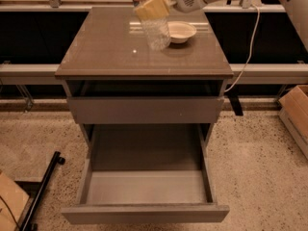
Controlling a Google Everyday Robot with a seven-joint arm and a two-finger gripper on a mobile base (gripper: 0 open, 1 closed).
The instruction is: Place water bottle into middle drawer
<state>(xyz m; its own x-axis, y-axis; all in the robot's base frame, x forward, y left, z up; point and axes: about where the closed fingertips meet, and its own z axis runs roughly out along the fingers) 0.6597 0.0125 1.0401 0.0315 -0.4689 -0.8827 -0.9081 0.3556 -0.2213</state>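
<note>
The water bottle (157, 32), clear and ribbed, is held upright over the back of the brown cabinet top (110, 47), with its top cut off by the upper edge of the view. My gripper (151, 7) reaches in from the upper right. Its pale yellow fingers (153, 6) are shut around the bottle's upper part. I cannot tell if the bottle's base touches the cabinet top or how far above it it is. The middle drawer (147, 186) is pulled out at the bottom front, and its grey tray floor is bare.
A shallow cream bowl (181, 31) sits on the cabinet top just right of the bottle. A closed, taller drawer front (144, 109) lies above the open drawer. A cardboard box (296, 110) stands at the right. A black stand (44, 188) lies on the floor at the left, and a cable (246, 61) hangs behind.
</note>
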